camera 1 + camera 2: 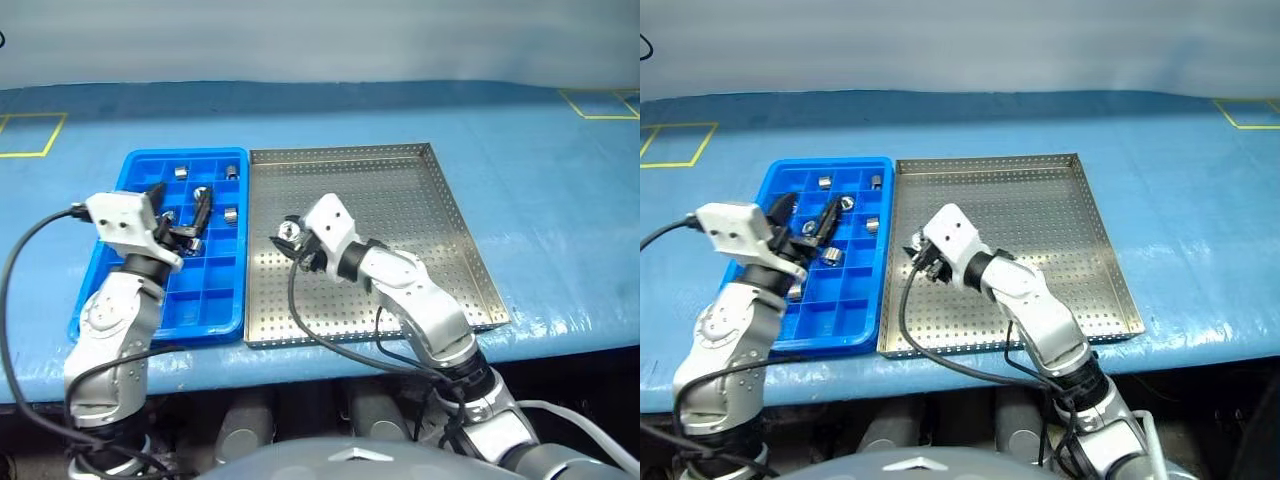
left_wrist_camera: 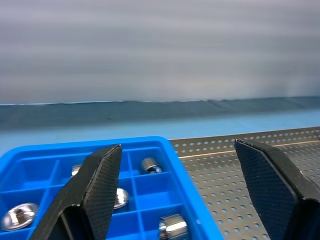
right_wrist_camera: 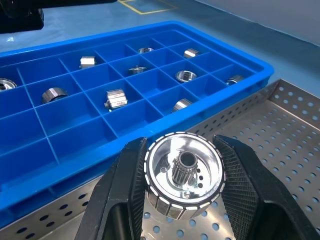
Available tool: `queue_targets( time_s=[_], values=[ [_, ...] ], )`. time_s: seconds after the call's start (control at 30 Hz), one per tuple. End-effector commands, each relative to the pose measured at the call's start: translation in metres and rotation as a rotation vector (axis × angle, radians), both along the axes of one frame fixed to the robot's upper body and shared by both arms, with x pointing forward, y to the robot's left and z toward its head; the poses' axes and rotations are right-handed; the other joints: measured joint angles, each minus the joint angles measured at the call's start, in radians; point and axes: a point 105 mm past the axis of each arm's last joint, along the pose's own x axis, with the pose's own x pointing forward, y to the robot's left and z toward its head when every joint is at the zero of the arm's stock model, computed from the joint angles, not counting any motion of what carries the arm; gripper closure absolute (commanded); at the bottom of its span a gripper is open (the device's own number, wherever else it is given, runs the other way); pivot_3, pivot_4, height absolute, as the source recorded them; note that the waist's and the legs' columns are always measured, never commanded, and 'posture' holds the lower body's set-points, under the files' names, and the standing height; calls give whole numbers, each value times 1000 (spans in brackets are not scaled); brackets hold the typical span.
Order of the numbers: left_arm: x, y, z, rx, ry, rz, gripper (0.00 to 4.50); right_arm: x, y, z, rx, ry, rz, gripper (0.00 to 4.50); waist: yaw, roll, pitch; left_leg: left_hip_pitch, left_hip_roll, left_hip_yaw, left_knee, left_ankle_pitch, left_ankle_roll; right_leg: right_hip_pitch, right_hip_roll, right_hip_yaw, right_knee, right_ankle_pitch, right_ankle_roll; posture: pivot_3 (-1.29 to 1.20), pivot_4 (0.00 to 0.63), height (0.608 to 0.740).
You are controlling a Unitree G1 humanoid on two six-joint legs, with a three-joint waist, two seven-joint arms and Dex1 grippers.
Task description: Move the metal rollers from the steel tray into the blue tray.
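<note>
The right gripper [image 3: 184, 187] pinches a metal roller [image 3: 183, 173] between its two black fingers [image 3: 240, 185], hub and central hole facing outward, above the perforated steel tray [image 1: 420, 230]; just beyond the fingertips lies the blue tray [image 3: 75, 135], several rollers [image 3: 116, 98] resting in separate compartments; the left gripper [image 2: 175, 200] hangs over that tray, fingers spread wide and empty.

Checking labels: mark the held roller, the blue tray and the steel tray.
held roller [image 3: 183, 173], right wrist view, shiny end face.
blue tray [image 3: 252, 59], right wrist view, corner rim.
steel tray [image 1: 400, 200], left eye view, perforated floor.
</note>
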Motion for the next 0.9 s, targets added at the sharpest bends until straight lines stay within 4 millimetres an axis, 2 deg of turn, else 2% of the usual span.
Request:
queue_targets(
  time_s=[0.03,0.2,0.47,0.6,0.9],
  values=[
    [-11,7,15,26,-55,25,554,-7,21,13,27,-59,88,2747,3,0,0,0,0,0,0,0,0,0,0,0,0,0,0,-25,150,740],
    [-15,7,10,28,-35,24,554,-9,37,11,29,-59,145,2747,20,0,0,0,1,-1,0,1,-1,0,0,-2,0,0,-2,-2,150,740],
    [-18,-15,-4,37,40,-95,554,-15,61,0,38,-25,229,2747,28,0,0,0,1,-1,0,1,-2,0,0,-2,1,0,-2,1,150,740],
    [-32,-20,-17,102,139,-191,554,-12,67,-3,35,-31,237,2747,21,0,0,0,1,-1,-1,1,-2,-1,1,-2,1,0,-3,6,150,740],
    [-75,25,-18,201,249,-118,554,-4,72,-8,31,-27,244,2747,23,-1,0,1,4,-2,-2,1,-4,-1,1,-6,1,-4,-10,59,150,740]
  ],
)
